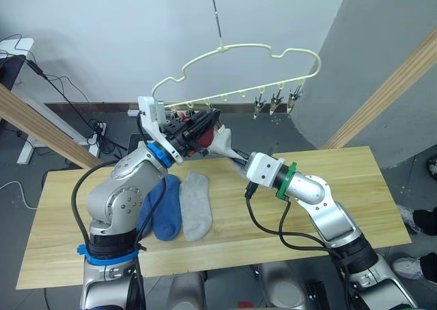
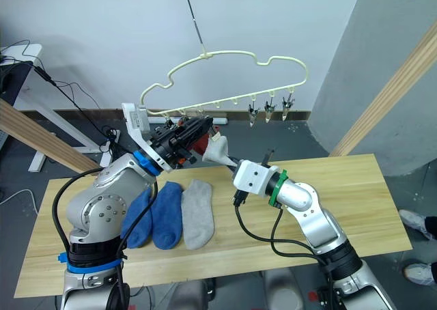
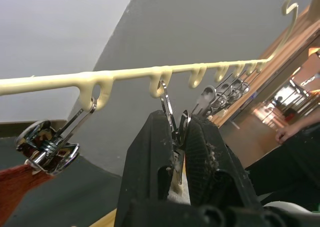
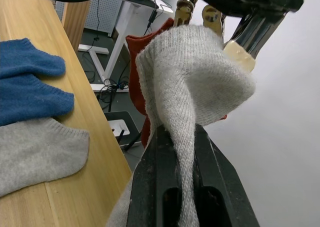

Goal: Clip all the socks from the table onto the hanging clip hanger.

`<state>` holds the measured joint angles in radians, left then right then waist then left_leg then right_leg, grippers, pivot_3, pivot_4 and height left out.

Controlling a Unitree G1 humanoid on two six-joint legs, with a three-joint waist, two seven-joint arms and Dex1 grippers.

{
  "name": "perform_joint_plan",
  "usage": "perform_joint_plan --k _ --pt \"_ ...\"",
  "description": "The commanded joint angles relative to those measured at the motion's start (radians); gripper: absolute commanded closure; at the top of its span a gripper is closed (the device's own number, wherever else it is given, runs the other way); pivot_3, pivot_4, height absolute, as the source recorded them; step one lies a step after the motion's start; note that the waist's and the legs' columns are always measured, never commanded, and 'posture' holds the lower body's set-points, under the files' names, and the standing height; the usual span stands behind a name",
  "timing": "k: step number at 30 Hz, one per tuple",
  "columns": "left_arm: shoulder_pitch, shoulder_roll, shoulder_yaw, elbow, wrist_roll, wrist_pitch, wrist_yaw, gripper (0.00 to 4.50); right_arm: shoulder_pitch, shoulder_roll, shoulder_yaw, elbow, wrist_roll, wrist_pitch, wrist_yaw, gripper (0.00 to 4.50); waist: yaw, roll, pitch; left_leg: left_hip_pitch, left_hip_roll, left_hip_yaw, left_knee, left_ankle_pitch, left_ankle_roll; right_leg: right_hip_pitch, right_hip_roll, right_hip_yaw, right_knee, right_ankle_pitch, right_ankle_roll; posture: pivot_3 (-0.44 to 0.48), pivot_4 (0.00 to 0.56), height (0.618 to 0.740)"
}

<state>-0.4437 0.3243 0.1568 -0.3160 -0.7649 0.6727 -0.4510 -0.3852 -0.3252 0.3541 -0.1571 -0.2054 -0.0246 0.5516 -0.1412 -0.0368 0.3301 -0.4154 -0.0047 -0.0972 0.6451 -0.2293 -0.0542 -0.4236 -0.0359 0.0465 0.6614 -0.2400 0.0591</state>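
The cream clip hanger (image 1: pixel 239 48) hangs above the table (image 1: pixel 341 180). My left gripper (image 1: pixel 208 122) is raised to its row of clips and is shut on one metal clip (image 3: pixel 172 112). Just below, my right gripper (image 1: pixel 235 158) is shut on a light grey sock (image 1: pixel 224 143) and holds its top edge up against that clip (image 4: pixel 195 12). A rust red sock (image 4: pixel 137 72) hangs from a neighbouring clip (image 3: pixel 50 139). On the table lie two blue socks (image 1: pixel 166 211) and another grey sock (image 1: pixel 196 204), side by side.
Three free clips (image 1: pixel 276 102) dangle at the hanger's right end. Thick wooden poles (image 1: pixel 382 91) slant at both sides of the table. Cables and a power strip (image 1: pixel 99 129) lie on the floor behind. A person's hand (image 3: pixel 287 132) shows far off.
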Motion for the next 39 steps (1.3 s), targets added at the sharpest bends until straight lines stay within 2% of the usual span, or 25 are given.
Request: perform_joint_plan --k 1,7,8,11,17,22,25,30,36,39 --pt "-0.001 0.010 0.019 -0.056 -0.036 -0.002 -0.011 2.97 -0.018 0.011 -0.006 -0.018 0.010 -0.023 0.000 4.50 0.000 0.000 0.000 0.000 0.000 0.000 0.000 0.000 0.000 0.000 0.000 0.000 0.000 0.000 0.000 -0.257 0.331 0.740" --pt "0.013 0.025 0.022 -0.065 -0.063 0.020 -0.010 1.38 -0.030 0.024 -0.006 -0.005 0.032 -0.003 0.021 4.50 0.000 0.000 0.000 0.000 0.000 0.000 0.000 0.000 0.000 0.000 0.000 0.000 0.000 0.000 0.000 -0.249 0.327 0.740" --pt "0.015 0.028 0.022 -0.067 -0.065 0.021 -0.010 1.38 -0.030 0.025 -0.007 -0.004 0.034 0.001 0.025 4.50 0.000 0.000 0.000 0.000 0.000 0.000 0.000 0.000 0.000 0.000 0.000 0.000 0.000 0.000 0.000 -0.249 0.327 0.740" --pt "0.027 0.042 0.019 -0.076 -0.063 0.019 -0.011 1.32 -0.034 0.031 -0.010 -0.002 0.053 0.023 0.037 3.79 0.000 0.000 0.000 0.000 0.000 0.000 0.000 0.000 0.000 0.000 0.000 0.000 0.000 0.000 0.000 -0.247 0.327 0.740" --pt "0.062 0.082 0.007 -0.097 -0.038 0.003 -0.029 1.32 -0.043 0.001 0.008 0.004 0.009 0.029 0.050 1.74 0.001 0.000 0.000 0.000 0.000 0.000 0.000 0.000 0.000 0.000 0.000 0.000 0.000 0.000 0.000 -0.247 0.327 0.740" --pt "0.122 0.141 0.000 -0.135 -0.014 -0.011 -0.078 1.32 0.007 -0.076 -0.013 -0.046 0.011 0.043 0.089 1.74 0.001 0.000 0.000 0.000 0.000 0.000 0.000 0.000 0.000 0.000 0.000 0.000 0.000 0.000 0.000 -0.253 0.323 0.740" --pt "0.189 0.215 -0.021 -0.174 0.041 -0.055 -0.161 1.32 0.040 -0.135 -0.048 -0.099 0.034 0.073 0.117 1.74 0.000 0.000 0.000 0.000 0.000 0.000 -0.001 0.000 0.000 0.000 0.000 0.000 -0.001 0.000 0.000 -0.253 0.323 0.740" --pt "0.259 0.294 -0.007 -0.209 0.067 -0.118 -0.267 1.32 0.046 -0.188 -0.160 -0.216 0.133 0.211 0.157 1.74 0.001 0.000 0.000 0.000 0.000 0.001 -0.001 0.000 0.000 -0.001 0.000 0.001 -0.001 0.000 0.000 -0.261 0.320 0.740" --pt "0.290 0.379 0.033 -0.205 0.065 -0.186 -0.391 1.32 0.008 -0.155 -0.241 -0.367 0.192 0.459 0.101 1.74 0.000 0.000 0.000 0.000 0.001 0.000 -0.001 0.000 0.000 -0.001 0.000 0.000 -0.001 -0.003 0.003 -0.265 0.314 0.740" --pt "0.292 0.398 0.032 -0.195 0.075 -0.212 -0.424 1.32 -0.005 -0.155 -0.243 -0.393 0.200 0.496 0.093 1.74 0.001 0.000 0.000 0.000 0.001 0.000 -0.001 0.000 0.000 -0.001 0.000 0.000 -0.001 -0.003 0.002 -0.265 0.313 0.740"
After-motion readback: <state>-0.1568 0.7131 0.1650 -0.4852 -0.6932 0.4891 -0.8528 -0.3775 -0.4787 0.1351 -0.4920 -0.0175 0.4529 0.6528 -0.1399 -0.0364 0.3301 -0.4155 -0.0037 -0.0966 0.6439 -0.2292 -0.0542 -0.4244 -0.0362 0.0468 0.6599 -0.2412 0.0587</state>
